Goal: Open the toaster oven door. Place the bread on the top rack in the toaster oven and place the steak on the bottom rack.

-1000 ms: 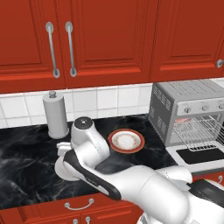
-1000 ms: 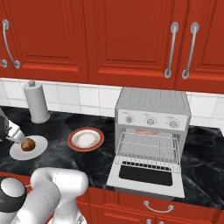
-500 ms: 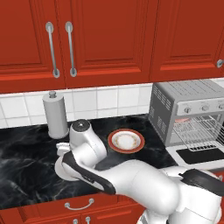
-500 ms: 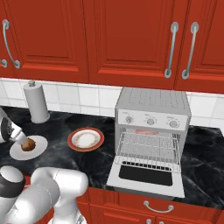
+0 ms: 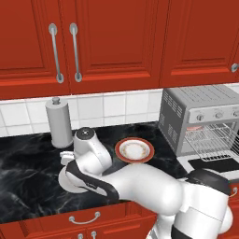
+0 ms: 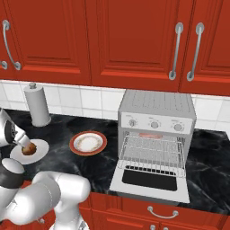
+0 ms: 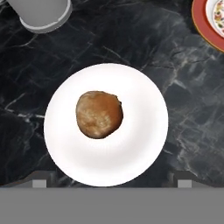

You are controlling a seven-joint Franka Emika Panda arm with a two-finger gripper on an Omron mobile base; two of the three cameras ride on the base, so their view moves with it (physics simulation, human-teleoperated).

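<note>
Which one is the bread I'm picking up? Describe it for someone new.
Start at the paper towel roll on the black counter. In front of it sits a plain white plate, left of the red-rimmed plate. The bread is the lumpy brown roll alone on that white plate.

Bread [image 7: 99, 114] on plate [image 7: 144, 144], left of toaster oven [image 6: 157, 130]

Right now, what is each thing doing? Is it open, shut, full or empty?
toaster oven door: dropped open, lying flat.
top rack: bare.
bread: sitting on the white plate, not held.
gripper: open above the bread.
red-rimmed plate: no food on it.
upper cabinets: shut.
</note>
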